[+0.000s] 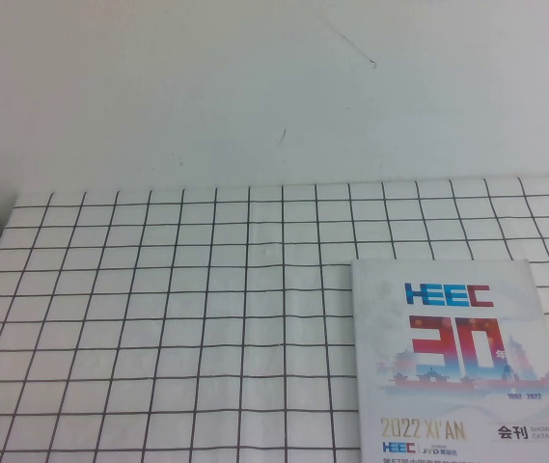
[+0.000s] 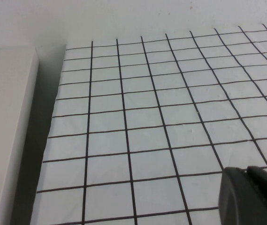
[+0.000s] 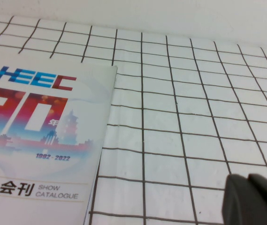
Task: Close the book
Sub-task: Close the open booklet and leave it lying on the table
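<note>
Book [image 1: 462, 362] shut, cover up, on bench [image 1: 158, 318] — task apparently done. Right gripper [image 3: 254, 200] beside it, apart; left gripper [image 2: 251, 196] well clear — state of both: cannot tell.

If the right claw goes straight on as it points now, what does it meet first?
Probably only the checked cloth; the book lies off to the side of the right claw. Depth is unclear. The left claw hovers over bare cloth too.
</note>
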